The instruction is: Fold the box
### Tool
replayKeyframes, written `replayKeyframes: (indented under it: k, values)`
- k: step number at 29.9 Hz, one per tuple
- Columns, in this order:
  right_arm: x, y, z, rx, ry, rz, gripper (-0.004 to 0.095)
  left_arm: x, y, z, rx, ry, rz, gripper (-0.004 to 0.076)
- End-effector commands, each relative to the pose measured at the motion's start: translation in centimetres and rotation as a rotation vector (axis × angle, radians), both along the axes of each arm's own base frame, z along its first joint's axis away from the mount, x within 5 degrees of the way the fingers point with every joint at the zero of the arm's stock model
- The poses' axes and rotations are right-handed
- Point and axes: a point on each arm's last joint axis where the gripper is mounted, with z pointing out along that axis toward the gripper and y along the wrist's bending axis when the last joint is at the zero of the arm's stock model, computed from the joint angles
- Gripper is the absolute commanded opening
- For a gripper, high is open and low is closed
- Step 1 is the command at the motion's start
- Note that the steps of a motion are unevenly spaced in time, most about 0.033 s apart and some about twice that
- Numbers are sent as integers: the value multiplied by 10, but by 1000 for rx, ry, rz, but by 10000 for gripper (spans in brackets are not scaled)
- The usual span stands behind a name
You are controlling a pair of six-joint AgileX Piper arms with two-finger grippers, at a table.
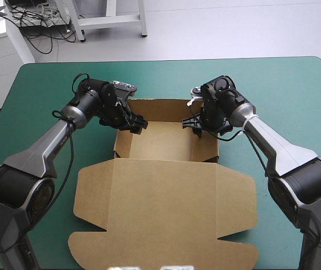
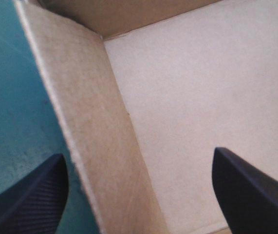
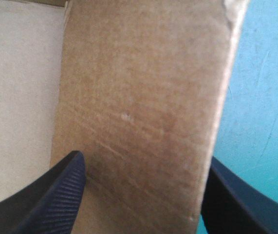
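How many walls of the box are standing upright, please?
3. The far wall; the left wall, straddled by the open left gripper; the right wall, straddled by the open right gripper. The lid lies flat.

The counter (image 1: 295, 84) and the whole brown box (image 1: 166, 208) are being viewed from high behind, facing forward and down, from well off. The box's side walls are being looked at very closely, one along the left tool (image 2: 139, 153), one along the right tool (image 3: 144, 156). The box's pale floor is being shared by all three views.
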Motion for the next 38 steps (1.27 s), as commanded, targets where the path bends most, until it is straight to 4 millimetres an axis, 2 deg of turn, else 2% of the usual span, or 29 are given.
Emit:
replayKeyframes:
  k: [1, 6, 9, 14, 16, 18, 19, 20, 23, 27, 31, 34, 38]
  values:
    - [-5, -4, 42, 45, -94, -8, 612, -8, 2, 41, -28, -87, -7, 582]
    - [-4, -4, 89, 85, -245, 60, 612, -8, 8, 68, 24, -122, -13, 582]
    - [-8, -13, 117, 56, -349, 65, 612, -10, 10, 85, 26, -147, -13, 580]
    - [-24, -30, 150, 4, -465, 43, 612, -21, 15, 109, 15, -196, -11, 545]
    - [-31, -35, 160, 6, -493, 38, 612, -26, 20, 116, 36, -217, -6, 495]
    - [-38, -38, 169, 24, -511, 37, 611, -33, 26, 128, 53, -257, -1, 391]
    - [-42, -39, 172, 36, -517, 38, 610, -37, 29, 134, 63, -278, -4, 333]
    - [-45, -40, 176, 50, -521, 39, 610, -43, 34, 143, 84, -315, -24, 228]
    - [-51, -39, 180, 99, -518, 32, 610, -63, 50, 171, 162, -427, -50, -6]
    - [-50, -41, 179, 153, -492, 13, 610, -102, 76, 211, 201, -571, 4, -10]
    - [-42, -44, 172, 173, -461, -6, 610, -152, 91, 240, 102, -659, 9, -10]
    - [-34, -43, 163, 176, -432, -13, 610, -188, 99, 248, 16, -687, -15, -10]
    - [-22, -34, 146, 200, -372, -8, 610, -228, 114, 242, -16, -710, -22, -10]
